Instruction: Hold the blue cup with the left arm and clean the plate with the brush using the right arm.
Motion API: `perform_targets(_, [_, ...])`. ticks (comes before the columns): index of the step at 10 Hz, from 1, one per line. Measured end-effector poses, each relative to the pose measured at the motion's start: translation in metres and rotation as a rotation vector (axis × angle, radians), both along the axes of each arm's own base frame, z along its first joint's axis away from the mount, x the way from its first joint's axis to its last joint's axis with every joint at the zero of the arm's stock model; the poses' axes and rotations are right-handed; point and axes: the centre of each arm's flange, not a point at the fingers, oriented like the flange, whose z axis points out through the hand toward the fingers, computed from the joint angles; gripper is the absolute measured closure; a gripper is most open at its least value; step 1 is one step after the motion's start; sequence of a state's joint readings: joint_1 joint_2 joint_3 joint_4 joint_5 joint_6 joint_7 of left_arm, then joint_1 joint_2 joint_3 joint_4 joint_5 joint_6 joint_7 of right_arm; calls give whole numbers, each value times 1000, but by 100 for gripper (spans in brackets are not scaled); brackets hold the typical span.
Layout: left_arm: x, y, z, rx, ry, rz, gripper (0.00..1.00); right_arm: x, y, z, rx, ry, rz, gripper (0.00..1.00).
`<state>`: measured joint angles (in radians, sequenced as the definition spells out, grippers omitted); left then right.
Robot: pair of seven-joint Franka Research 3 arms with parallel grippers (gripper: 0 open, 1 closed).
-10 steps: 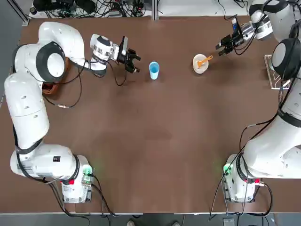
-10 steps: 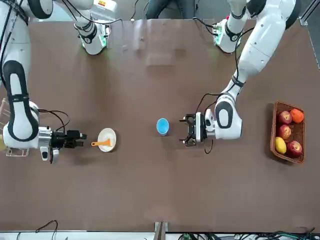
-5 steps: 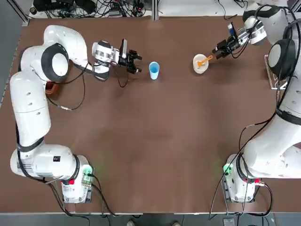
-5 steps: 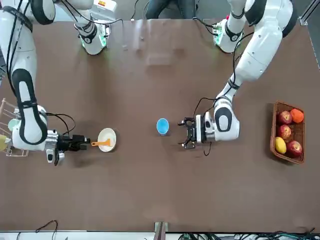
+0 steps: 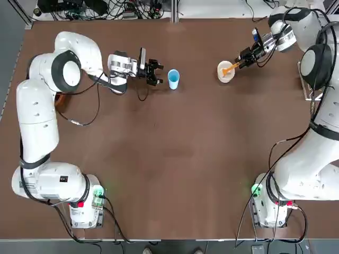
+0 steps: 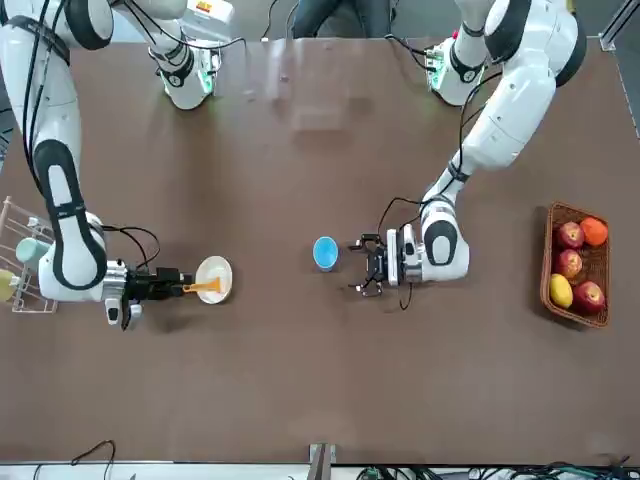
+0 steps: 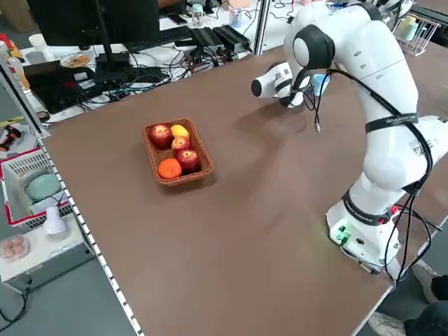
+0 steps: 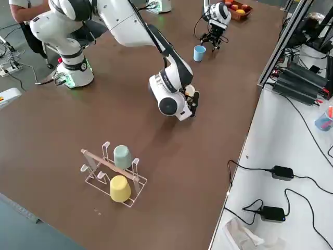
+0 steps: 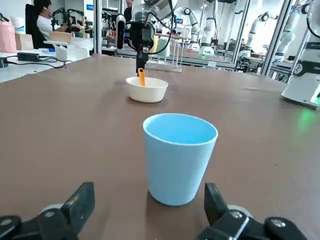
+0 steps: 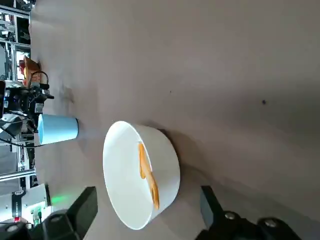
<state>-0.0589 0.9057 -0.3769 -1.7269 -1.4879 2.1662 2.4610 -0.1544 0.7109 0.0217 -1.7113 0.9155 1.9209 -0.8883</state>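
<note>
The blue cup stands upright at the far middle of the table. My left gripper is open just to its left, level with it; in the left wrist view the cup stands just ahead of the two spread fingers, apart from them. The cream plate sits to the cup's right with the orange brush lying in it, its handle over the rim. My right gripper is open beside the handle's end; the right wrist view shows the plate and brush close ahead.
A wicker fruit basket sits at the table's left edge behind the left arm. A wire rack with two upturned cups stands at the right edge. The near half of the table holds only the arm bases.
My left gripper has slid right, closer to the blue cup. The right gripper has come down and left, toward the brush handle at the plate. Cup, plate and brush have not moved.
</note>
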Motion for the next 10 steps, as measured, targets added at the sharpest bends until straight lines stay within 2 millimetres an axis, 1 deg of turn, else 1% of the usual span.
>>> perform_targets(1, [-3,-9,-2,-3,-1,-13,3,-3,1,-3,1,8,0,11])
perform_targets(2, [-5,-15,-3,-6,-1,-20,3,-5,1,-5,2,15,1,18])
perform_targets(5, [-7,-19,-4,-7,0,-26,3,-17,3,-16,10,48,4,24])
perform_targets(6, [-8,-20,-4,-9,1,-28,3,-21,4,-20,12,60,5,24])
perform_targets(7, [-10,-25,-5,-14,6,-29,3,-26,5,-24,17,74,7,26])
perform_targets(9, [-17,-37,-6,-20,13,-37,2,-29,8,-24,35,89,20,31])
perform_targets(10, [-18,-38,-7,-21,13,-39,2,-30,8,-21,47,93,28,30])
